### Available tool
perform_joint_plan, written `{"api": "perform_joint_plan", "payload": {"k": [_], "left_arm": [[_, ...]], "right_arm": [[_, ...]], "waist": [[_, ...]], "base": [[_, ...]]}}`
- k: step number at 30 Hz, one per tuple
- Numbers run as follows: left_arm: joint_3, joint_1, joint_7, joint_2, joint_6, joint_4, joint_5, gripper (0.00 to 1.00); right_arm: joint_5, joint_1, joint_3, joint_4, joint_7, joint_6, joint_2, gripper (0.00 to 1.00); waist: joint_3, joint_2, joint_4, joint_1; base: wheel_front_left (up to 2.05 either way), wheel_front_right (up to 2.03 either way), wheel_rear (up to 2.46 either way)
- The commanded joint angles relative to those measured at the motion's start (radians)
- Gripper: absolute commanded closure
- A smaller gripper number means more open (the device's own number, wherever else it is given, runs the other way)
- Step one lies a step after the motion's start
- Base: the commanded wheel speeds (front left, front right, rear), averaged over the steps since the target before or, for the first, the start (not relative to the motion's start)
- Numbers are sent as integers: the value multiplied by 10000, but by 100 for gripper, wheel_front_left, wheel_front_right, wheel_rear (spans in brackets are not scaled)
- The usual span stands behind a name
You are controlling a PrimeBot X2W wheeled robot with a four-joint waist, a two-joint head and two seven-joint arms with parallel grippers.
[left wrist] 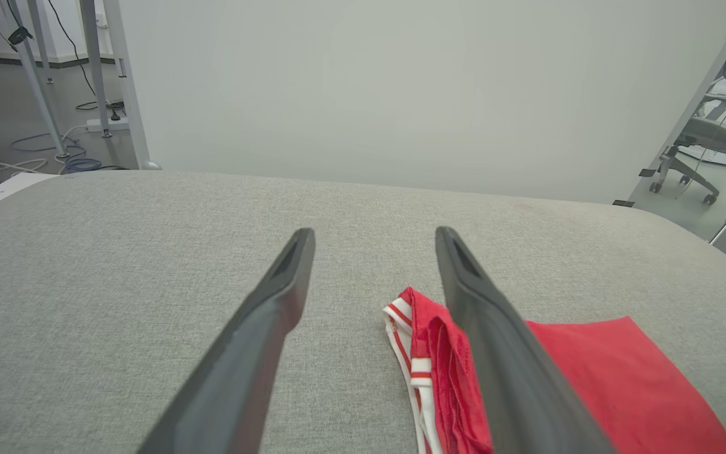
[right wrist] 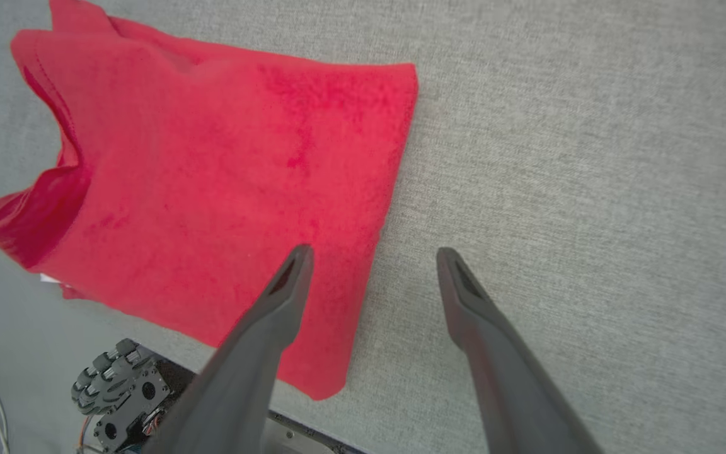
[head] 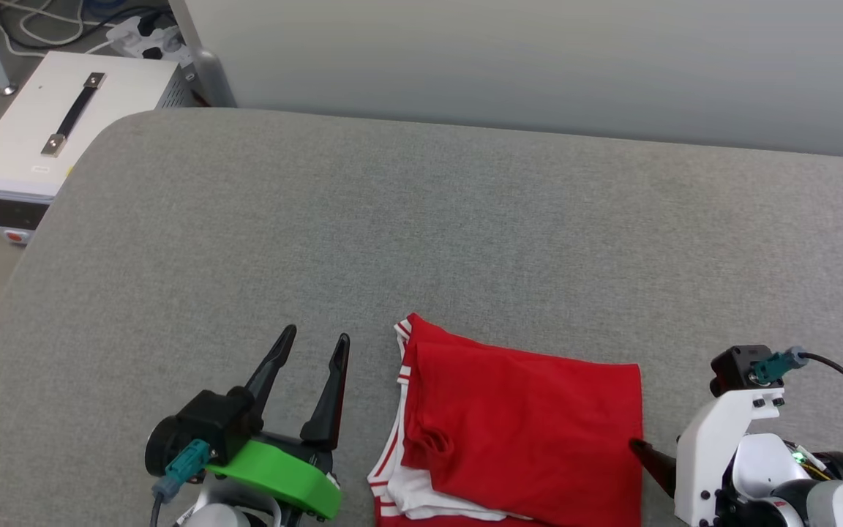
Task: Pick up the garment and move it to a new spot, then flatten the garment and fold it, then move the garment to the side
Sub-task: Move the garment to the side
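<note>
Now folded red jersey garment with white trim [head: 524,424] sits between wide, empty jaws; right jaws seemingly straddle its edge, so pinch all layers there, drag flat.

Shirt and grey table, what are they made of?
The shirt looks like soft, matte knit cloth, maybe cotton or polyester: it lies in limp folded layers. The table seems covered in grey woven fabric: a fine speckled weave shows.
</note>
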Motion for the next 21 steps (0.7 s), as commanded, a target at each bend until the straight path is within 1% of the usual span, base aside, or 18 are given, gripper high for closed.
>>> {"api": "perform_joint_plan", "payload": {"k": [1, 6, 11, 16, 17, 18, 21], "left_arm": [[24, -215, -59, -1, -29, -40, -29, 0], [76, -359, -59, 16, -29, -63, -42, 0], [56, -502, -59, 10, -29, -73, -42, 0], [28, -551, -59, -10, -29, -11, -25, 0], [13, -555, -59, -9, -29, 13, -24, 0], [-8, -556, -59, -3, -29, 33, -31, 0], [-84, -551, -59, 37, -29, 107, -46, 0]], "right_arm": [[-42, -233, -36, 98, 109, -7, 93, 0], [-57, -474, -60, 632, 368, -7, 260, 0], [-22, -539, 64, 1296, 160, -7, 316, 0], [-13, -539, 486, 2019, -57, -7, 328, 0], [-23, -542, 647, 2160, -88, -7, 328, 73], [-51, -544, 740, 2260, -126, -7, 329, 100], [-158, -635, 870, 2451, -484, -7, 309, 100]], "waist": [[285, 0, 276, 0], [608, 0, 587, 0], [834, 0, 804, 0], [896, 0, 863, 0], [890, 0, 859, 0], [881, 0, 849, 0], [808, 0, 762, 0]], "base": [[0, 0, 0], [0, 0, 0], [0, 0, 0], [0, 0, 0], [0, 0, 0], [0, 0, 0], [0, 0, 0]]}}
